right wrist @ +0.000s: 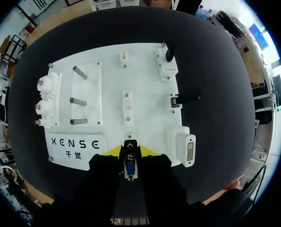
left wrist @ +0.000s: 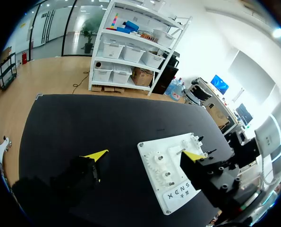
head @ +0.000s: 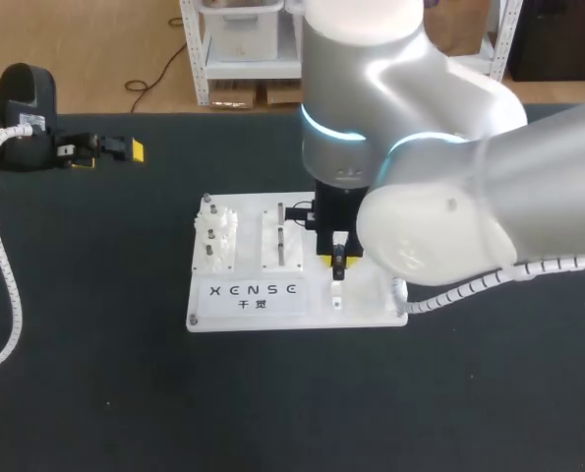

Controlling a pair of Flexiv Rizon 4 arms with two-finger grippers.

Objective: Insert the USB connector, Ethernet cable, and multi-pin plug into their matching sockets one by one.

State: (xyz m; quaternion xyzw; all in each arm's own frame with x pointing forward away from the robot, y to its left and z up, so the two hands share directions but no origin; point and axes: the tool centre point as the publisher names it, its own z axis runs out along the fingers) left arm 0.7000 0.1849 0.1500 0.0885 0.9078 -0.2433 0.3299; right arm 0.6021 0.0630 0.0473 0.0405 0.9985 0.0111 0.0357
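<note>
Your left gripper point(head: 108, 154) hangs over the far left corner of the tabletop point(head: 95, 374), well apart from the board point(head: 248, 313). Its fingers are spread and hold nothing.

From the right wrist, 2 of the 3 insertions look done. The USB connector point(right wrist: 168, 54) stands in its socket at the board's far corner. The Ethernet cable point(right wrist: 180, 100) appears seated in the next block along, its black tail pointing off the board. That is a judgement, since neither seating can be confirmed from this angle.

Still to go is the multi-pin plug point(right wrist: 130, 169), clamped between the fingers of your right gripper point(right wrist: 130, 152) over the board, its blue back end toward the wrist camera. Its wide socket point(right wrist: 189, 152) sits empty just beside the gripper.

In the head view your right arm point(head: 449, 187) covers the board's right side, so the sockets cannot be checked there. How high the plug hangs above the board is hard to make out.
</note>
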